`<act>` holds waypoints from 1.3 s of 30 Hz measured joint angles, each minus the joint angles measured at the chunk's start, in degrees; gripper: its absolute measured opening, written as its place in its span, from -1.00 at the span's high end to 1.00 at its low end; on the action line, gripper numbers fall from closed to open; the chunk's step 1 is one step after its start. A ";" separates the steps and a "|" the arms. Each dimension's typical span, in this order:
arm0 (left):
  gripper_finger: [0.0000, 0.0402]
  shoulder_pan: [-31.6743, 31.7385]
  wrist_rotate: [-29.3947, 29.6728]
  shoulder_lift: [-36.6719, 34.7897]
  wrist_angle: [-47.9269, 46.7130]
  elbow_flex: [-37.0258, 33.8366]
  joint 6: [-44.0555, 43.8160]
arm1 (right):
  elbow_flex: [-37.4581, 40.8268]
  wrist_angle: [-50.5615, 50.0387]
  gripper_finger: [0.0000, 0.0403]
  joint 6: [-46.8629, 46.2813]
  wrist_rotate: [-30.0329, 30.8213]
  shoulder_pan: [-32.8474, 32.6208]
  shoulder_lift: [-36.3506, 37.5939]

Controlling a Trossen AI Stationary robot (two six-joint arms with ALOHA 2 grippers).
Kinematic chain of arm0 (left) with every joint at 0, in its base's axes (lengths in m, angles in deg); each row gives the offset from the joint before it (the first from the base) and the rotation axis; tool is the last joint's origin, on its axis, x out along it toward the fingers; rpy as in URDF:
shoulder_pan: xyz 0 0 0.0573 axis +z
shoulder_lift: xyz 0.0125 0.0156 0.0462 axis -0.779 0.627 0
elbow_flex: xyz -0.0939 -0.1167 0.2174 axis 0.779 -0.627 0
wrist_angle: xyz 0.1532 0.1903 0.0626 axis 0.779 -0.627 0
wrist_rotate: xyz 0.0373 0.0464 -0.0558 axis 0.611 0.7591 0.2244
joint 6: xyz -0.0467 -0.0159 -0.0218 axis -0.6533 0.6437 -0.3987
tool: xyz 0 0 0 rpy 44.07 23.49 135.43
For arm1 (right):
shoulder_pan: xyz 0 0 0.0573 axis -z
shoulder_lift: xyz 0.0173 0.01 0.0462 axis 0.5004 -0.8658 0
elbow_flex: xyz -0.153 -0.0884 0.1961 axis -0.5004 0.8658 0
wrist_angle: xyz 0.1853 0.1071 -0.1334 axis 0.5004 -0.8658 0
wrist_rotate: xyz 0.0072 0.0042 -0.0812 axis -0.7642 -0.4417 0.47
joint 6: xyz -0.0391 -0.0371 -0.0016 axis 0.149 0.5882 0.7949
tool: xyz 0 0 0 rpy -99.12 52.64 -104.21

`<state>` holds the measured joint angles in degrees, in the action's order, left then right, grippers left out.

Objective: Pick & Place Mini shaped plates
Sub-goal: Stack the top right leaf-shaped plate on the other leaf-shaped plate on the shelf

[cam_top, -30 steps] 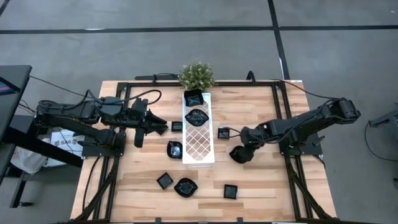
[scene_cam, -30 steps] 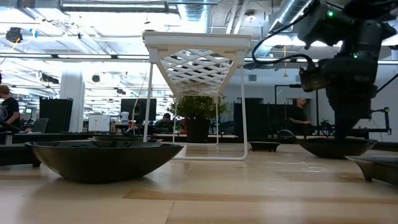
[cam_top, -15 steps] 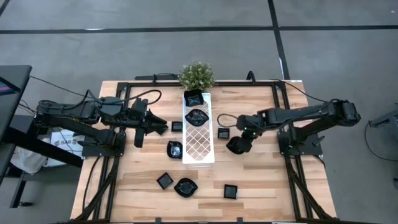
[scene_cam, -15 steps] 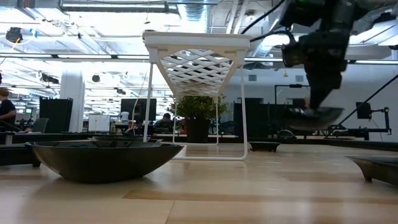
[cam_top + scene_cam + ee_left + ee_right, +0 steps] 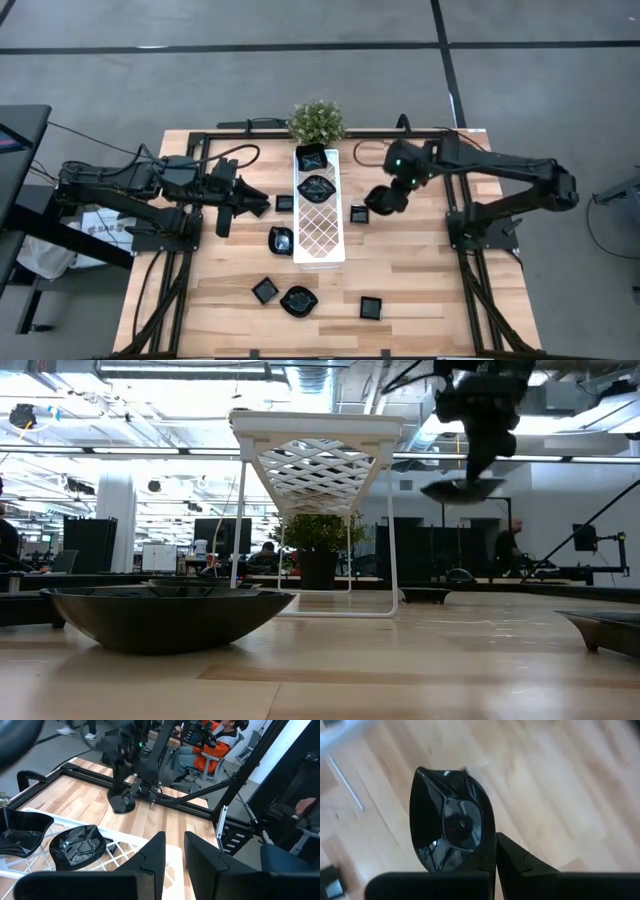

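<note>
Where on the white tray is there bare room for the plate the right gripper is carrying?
The tray is bare from its middle to its near end. Its far end by the plant is crowded: two plates sit there. The right gripper holds its plate in the air beside the tray, above a small plate on the table.

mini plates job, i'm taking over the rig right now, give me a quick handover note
Right gripper: shut on a leaf-shaped black plate, held in the air right of the white lattice tray.
Left gripper: over the table left of the tray, fingers slightly apart, holding nothing.
Done: two plates sit at the tray's far end, near the potted plant.
Left: the carried plate, plus six on the table: two left of the tray, one right of it, three near the front edge.
</note>
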<state>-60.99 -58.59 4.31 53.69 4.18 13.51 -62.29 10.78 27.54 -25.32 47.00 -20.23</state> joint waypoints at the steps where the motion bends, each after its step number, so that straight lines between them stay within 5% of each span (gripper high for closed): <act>1: 0.64 0.00 0.00 0.00 -0.11 0.00 0.01 | -1.10 0.00 1.00 0.75 -0.02 0.81 0.00; 12: 0.64 0.00 -0.02 -0.66 -1.32 0.02 1.53 | -12.13 -0.03 1.00 4.21 -3.68 7.19 -3.59; 31: 0.64 0.00 0.44 -2.10 -4.60 0.04 1.44 | -42.41 -0.59 1.00 8.71 -8.53 5.86 -28.87; 39: 0.64 0.00 0.44 -2.08 -4.58 0.02 1.31 | -46.69 -1.46 1.00 8.70 -11.92 4.72 -35.51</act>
<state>-60.99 -58.15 2.23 49.11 4.20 14.82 -108.98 9.32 36.24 -37.25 51.72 -55.74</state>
